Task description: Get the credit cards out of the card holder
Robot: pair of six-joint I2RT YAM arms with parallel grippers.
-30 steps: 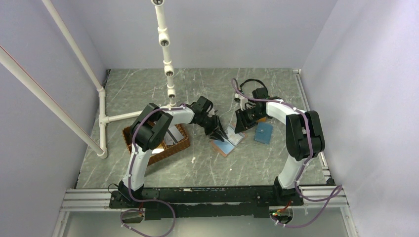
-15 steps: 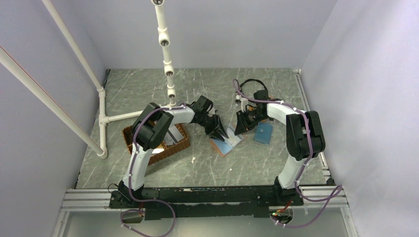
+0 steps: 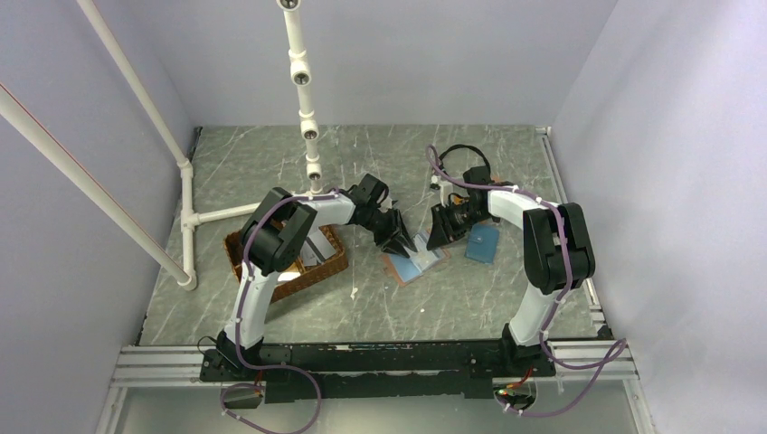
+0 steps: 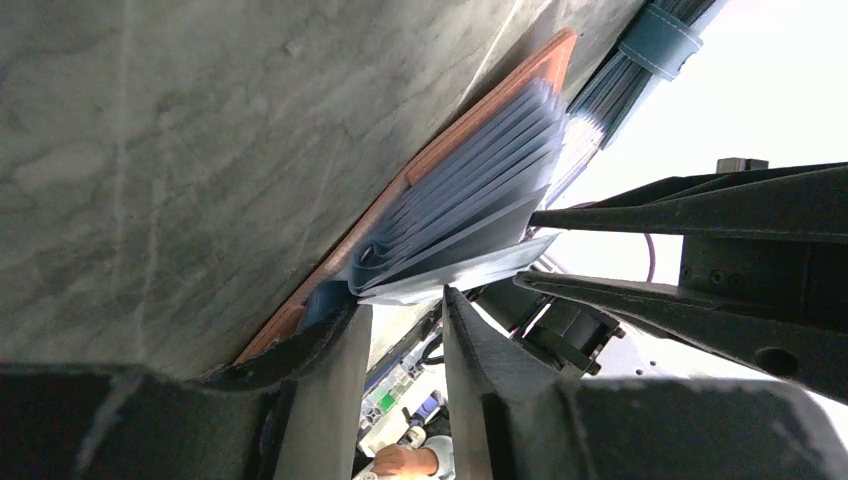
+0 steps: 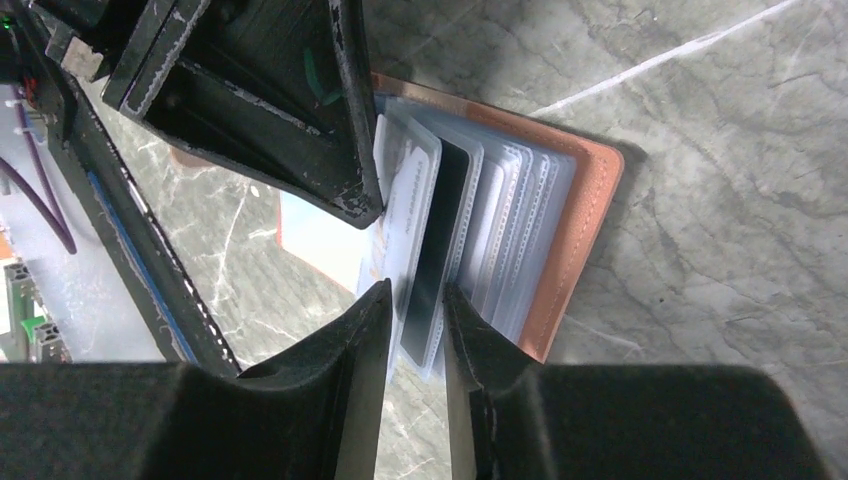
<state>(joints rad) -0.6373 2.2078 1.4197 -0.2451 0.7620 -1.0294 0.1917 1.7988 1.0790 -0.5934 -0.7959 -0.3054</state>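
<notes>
The card holder lies open on the table, salmon-pink outside with light-blue pockets fanned out. A pale card and a dark card sit in neighbouring sleeves. My right gripper is open by a narrow gap, its fingertips on either side of the dark card's sleeve end. My left gripper is narrowly open and empty, its tips at the holder's near pockets. In the right wrist view it rests against the pale card's sleeve.
A teal-blue wallet lies just right of the holder. A wicker basket with items stands to the left under my left arm. White pipes stand at the far left. Black cables loop behind my right gripper.
My right gripper has shifted slightly towards the near side of the table. The holder has turned and slid a little to the left. My left gripper has barely moved.
</notes>
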